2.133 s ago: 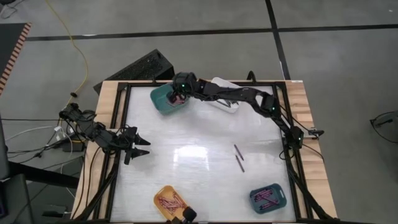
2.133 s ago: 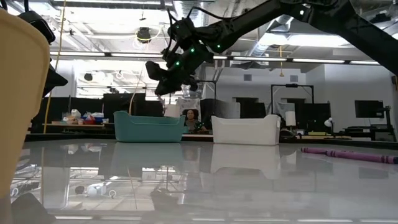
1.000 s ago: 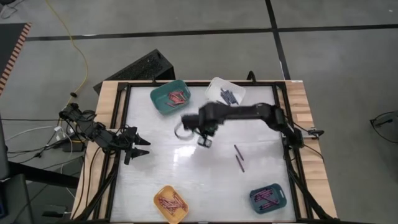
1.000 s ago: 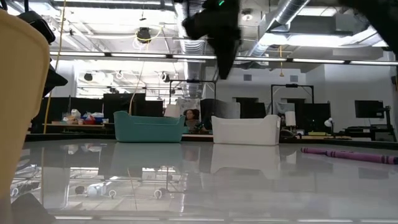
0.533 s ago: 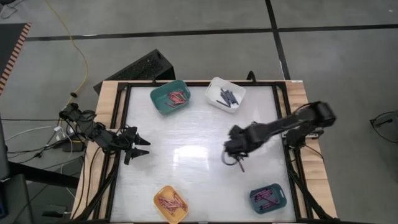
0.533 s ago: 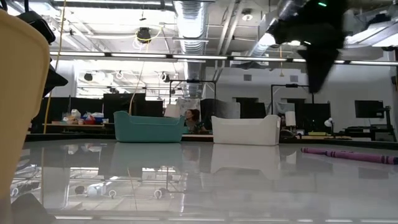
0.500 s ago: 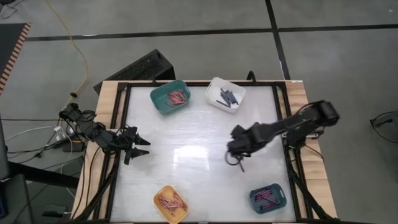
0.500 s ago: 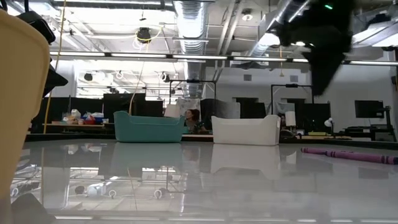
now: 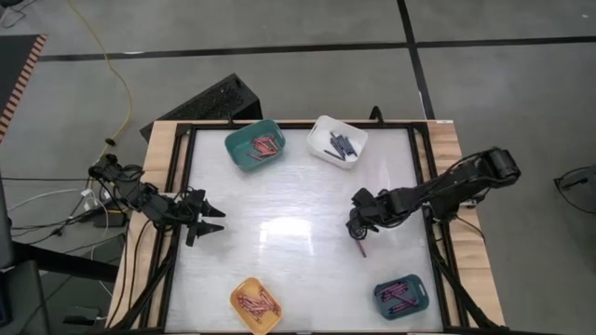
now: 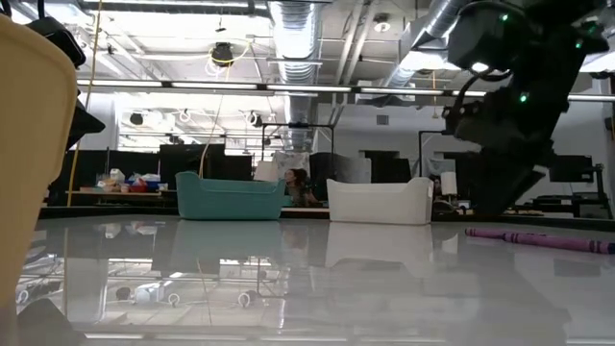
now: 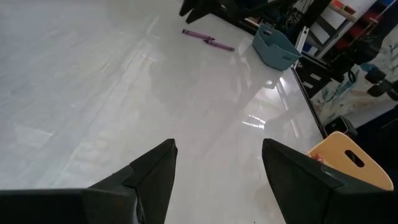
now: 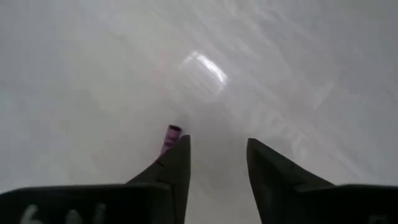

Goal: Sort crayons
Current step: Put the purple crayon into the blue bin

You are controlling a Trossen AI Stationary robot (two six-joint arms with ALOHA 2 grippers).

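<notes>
Two loose pink-magenta crayons lie flat on the white table right of its middle. One crayon [image 9: 359, 247] shows in the high view; the other is hidden under my right gripper [image 9: 355, 233]. That gripper is open and points steeply down over them. In the right wrist view, one crayon's end [image 12: 170, 135] peeks out beside a finger of my right gripper [image 12: 217, 155]. The low view shows a crayon [image 10: 538, 238] lying on the table below my right gripper [image 10: 495, 197]. My left gripper [image 9: 221, 220] waits open at the table's left edge.
A teal bin [image 9: 244, 156] with red crayons and a white bin [image 9: 321, 130] with dark ones stand at the far edge. A yellow bin [image 9: 244, 290] and a blue-grey bin [image 9: 417, 290] with crayons stand at the near edge. A black frame [image 9: 438, 251] rims the table.
My right gripper has swung from the teal bin at the table's far edge toward the right and near edges. It has sunk toward the two loose crayons and now covers one of them. The wrist has rolled and tipped to point more steeply down. The crayons lie where they were.
</notes>
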